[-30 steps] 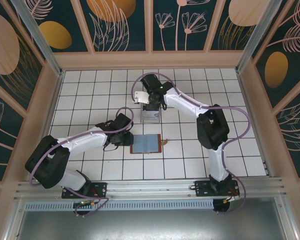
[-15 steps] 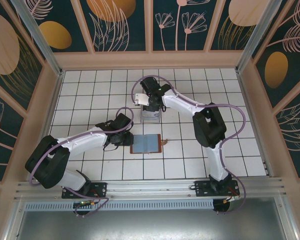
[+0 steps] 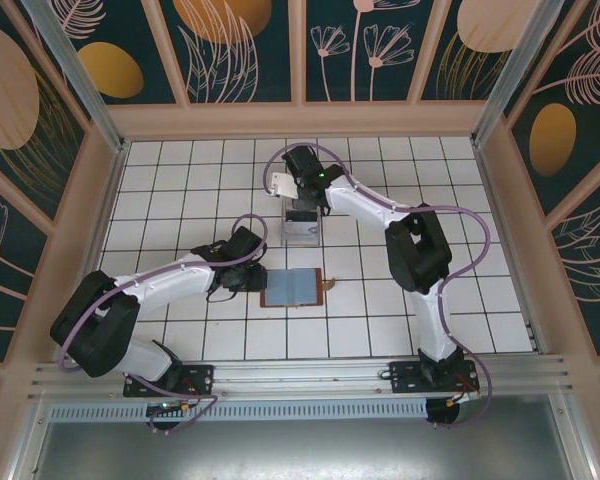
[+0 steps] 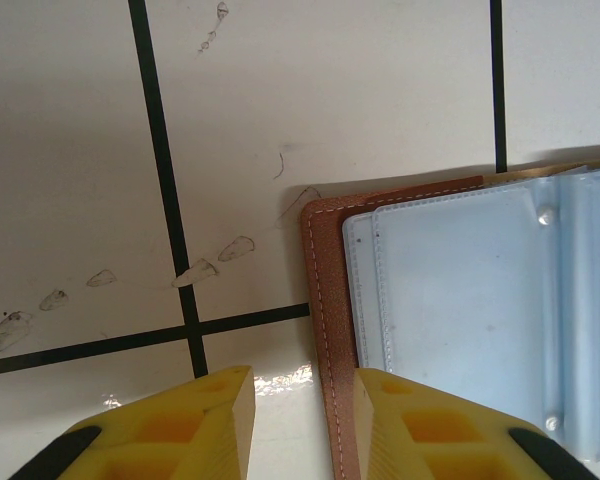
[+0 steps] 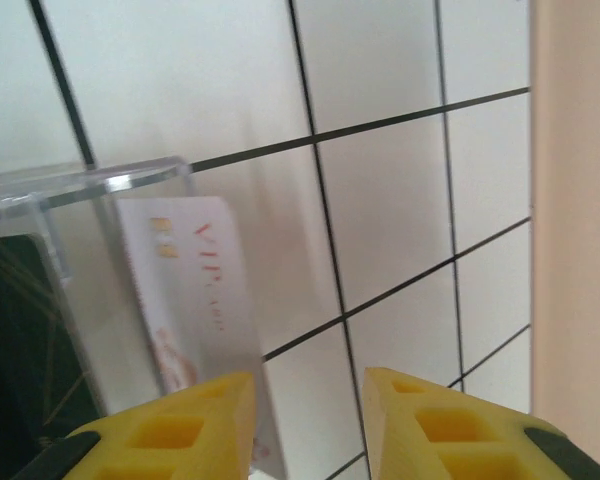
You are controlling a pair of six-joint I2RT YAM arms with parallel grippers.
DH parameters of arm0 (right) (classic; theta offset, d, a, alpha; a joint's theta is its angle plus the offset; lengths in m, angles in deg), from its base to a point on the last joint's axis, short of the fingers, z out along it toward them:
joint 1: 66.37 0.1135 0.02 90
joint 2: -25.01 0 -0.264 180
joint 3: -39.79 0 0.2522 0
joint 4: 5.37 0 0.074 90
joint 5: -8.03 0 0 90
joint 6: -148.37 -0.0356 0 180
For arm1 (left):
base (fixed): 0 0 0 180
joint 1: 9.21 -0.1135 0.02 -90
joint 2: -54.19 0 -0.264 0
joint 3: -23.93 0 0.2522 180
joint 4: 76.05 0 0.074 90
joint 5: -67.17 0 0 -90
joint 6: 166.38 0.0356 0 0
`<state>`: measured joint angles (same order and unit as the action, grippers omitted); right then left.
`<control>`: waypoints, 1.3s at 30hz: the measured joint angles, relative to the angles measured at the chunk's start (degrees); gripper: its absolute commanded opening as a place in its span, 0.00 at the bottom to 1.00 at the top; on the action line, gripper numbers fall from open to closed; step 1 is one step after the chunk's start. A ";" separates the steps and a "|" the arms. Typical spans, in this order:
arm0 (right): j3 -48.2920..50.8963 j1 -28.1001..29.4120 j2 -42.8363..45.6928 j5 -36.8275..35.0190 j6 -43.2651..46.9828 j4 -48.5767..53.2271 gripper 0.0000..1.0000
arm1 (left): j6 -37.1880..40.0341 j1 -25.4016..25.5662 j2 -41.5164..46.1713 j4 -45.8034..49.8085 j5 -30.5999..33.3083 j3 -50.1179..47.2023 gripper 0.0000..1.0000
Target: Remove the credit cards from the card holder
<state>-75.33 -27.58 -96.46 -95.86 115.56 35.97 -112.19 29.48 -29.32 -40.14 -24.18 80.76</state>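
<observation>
The brown card holder (image 3: 292, 288) lies open on the tiled floor, its grey-blue inside (image 4: 460, 300) facing up. My left gripper (image 3: 251, 279) is at its left edge, low over the floor. It stands open (image 4: 302, 388), with the stitched brown edge (image 4: 320, 300) running between the fingers beside the right one. My right gripper (image 3: 297, 198) hovers open at the far side of a clear acrylic stand (image 3: 302, 232). Two credit cards stand in the stand: a white VIP card (image 5: 185, 290) and a black card (image 5: 20, 340). Nothing is between the right fingers (image 5: 308, 392).
The card holder's snap tab (image 3: 329, 285) sticks out at its right edge. Wooden walls (image 3: 300, 120) frame the tiled floor on three sides, and one wall (image 5: 575, 240) stands close to my right gripper. Smudges (image 4: 195, 270) mark the tile left of the card holder.
The right wrist has shifted slightly toward the back wall above the stand. The left arm and the card holder have not moved.
</observation>
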 measured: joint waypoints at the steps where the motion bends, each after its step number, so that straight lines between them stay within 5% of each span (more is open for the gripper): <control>1: -0.13 -0.02 -0.07 -0.28 0.17 -0.66 0.35 | 0.00 0.00 0.00 0.00 0.00 0.00 0.33; 34: 1.01 -1.42 -3.10 -2.38 0.96 -7.04 0.35 | -0.02 0.00 1.62 0.00 0.44 -0.74 0.34; 39: 1.01 -1.66 -3.04 -2.29 0.44 -7.76 0.35 | -0.37 0.00 1.77 0.22 2.23 -0.68 0.49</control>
<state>-74.32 -29.24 -99.50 -98.16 116.00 28.21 -112.57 29.48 -27.55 -39.92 -21.95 80.08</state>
